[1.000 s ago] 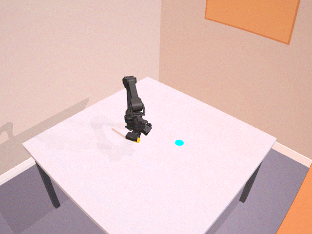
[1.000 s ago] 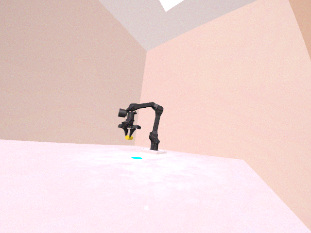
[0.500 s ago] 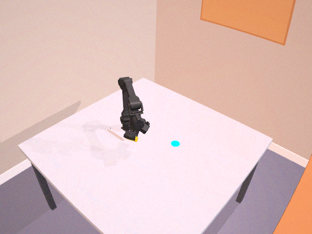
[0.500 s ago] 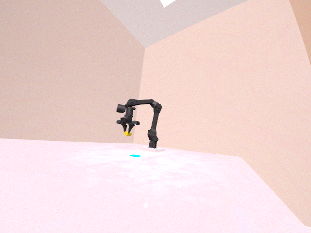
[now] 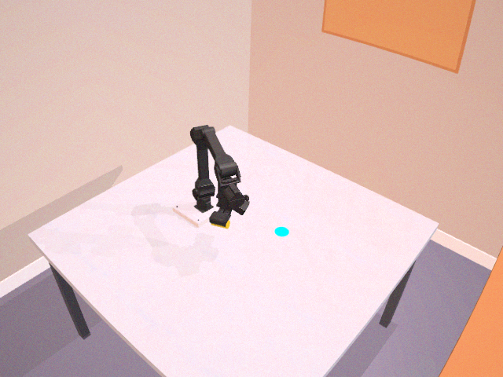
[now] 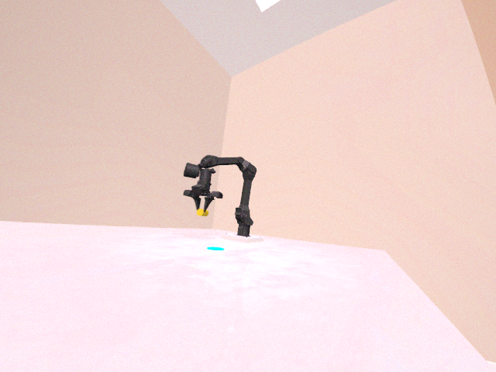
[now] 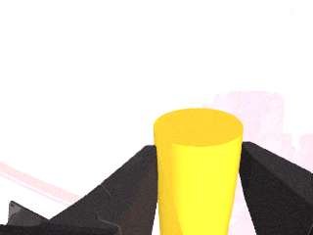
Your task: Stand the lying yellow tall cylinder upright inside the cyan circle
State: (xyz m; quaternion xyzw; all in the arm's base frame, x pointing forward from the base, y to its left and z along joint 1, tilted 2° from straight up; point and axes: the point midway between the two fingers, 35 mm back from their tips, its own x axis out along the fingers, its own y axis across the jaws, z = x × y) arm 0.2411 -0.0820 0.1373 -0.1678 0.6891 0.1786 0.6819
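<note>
The yellow tall cylinder point(image 5: 226, 224) point(image 6: 203, 212) point(image 7: 198, 181) is held in the air, lying about level, well above the table point(image 5: 259, 292) point(image 6: 248, 312). My gripper point(image 6: 201, 211) point(image 7: 199, 155) points down and is shut on it, with one finger on each side in the wrist view. In the top view the gripper hides part of the cylinder. The flat cyan circle point(image 5: 281, 232) point(image 6: 215, 248) lies on the table, to the right of the gripper in the top view; nothing stands on it.
The arm's pale base plate point(image 5: 189, 215) point(image 6: 242, 237) sits on the table behind the gripper in the exterior view. Walls stand behind the table. An orange panel point(image 5: 398, 32) hangs on the wall, and another orange surface point(image 5: 479, 324) shows at the lower right in the top view.
</note>
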